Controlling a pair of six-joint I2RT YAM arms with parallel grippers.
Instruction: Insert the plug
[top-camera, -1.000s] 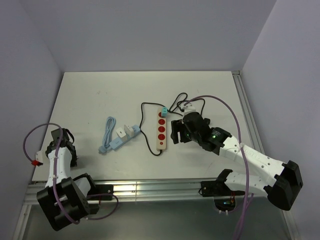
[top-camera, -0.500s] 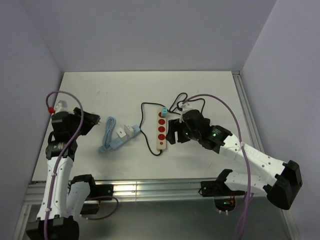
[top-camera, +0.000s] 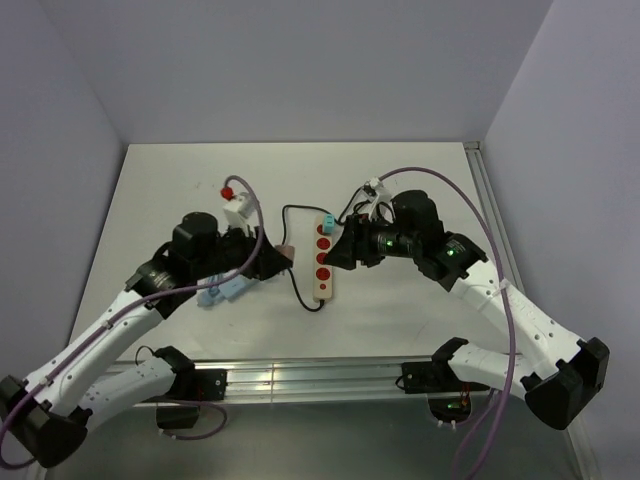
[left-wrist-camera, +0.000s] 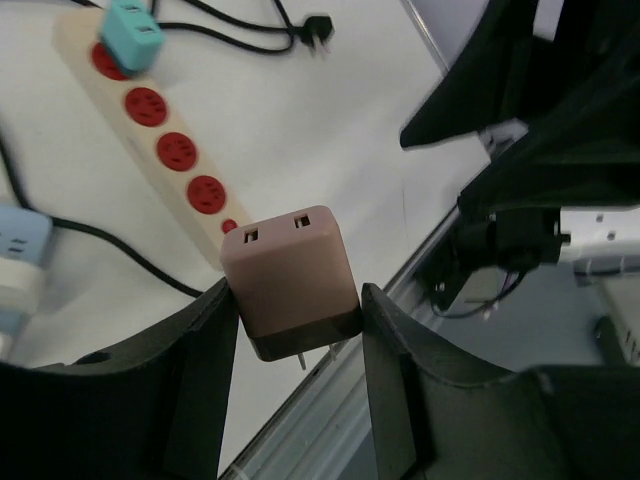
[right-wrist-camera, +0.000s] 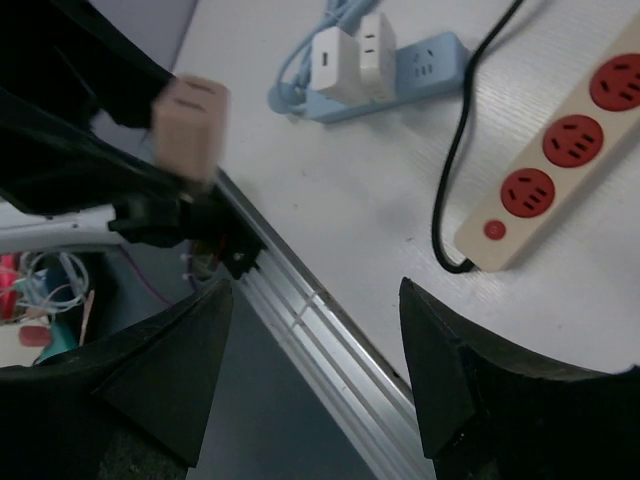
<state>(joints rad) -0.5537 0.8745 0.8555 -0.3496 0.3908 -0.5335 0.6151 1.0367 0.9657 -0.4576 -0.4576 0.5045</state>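
Plug (left-wrist-camera: 292, 280) clamped in left hand (left-wrist-camera: 297, 300), held off worktop (top-camera: 180, 190) just left of power strip (left-wrist-camera: 165, 125), nr its switch end. Strip's long axis runs near-to-far; teal plug (left-wrist-camera: 132, 35) fills far socket, red sockets btwn look free. Right hand (right-wrist-camera: 312, 300) wide, empty, by strip's right side. Next move prob. right & down w/ left arm.

L arm extended fwd, L pincer (top-camera: 273, 256) clamped on plug (left-wrist-camera: 291, 272), just left of power strip (top-camera: 323, 263). R pincer (top-camera: 341, 254) spread wide, just right of it.
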